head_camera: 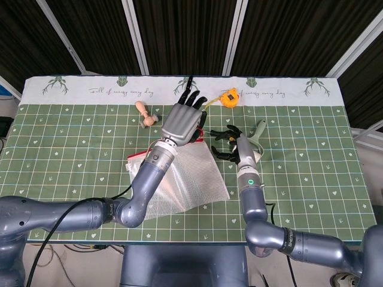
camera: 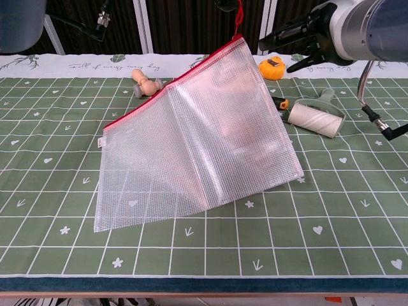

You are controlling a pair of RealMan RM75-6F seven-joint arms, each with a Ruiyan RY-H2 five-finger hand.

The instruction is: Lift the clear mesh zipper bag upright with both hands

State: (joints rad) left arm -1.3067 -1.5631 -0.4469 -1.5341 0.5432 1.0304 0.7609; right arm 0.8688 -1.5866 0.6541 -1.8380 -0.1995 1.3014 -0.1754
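The clear mesh zipper bag [camera: 191, 143] with a red zipper edge is tilted up, its right top corner raised and its lower edge on the green mat. My left hand [head_camera: 182, 119] holds that raised corner from above; in the chest view only the hand's underside [camera: 226, 5] and the red zipper pull [camera: 239, 18] show at the top edge. The bag [head_camera: 185, 179] lies beneath my left forearm in the head view. My right hand [head_camera: 227, 143] hovers just right of the raised corner, fingers spread, holding nothing; in the chest view this right hand [camera: 296, 35] stays apart from the bag.
A lint roller [camera: 315, 118] lies right of the bag, under the right hand. An orange tape measure [camera: 271, 67] sits behind it, and a small black and orange tool [camera: 280, 102] is next to the bag. A wooden peg figure [camera: 145, 84] lies at the back left.
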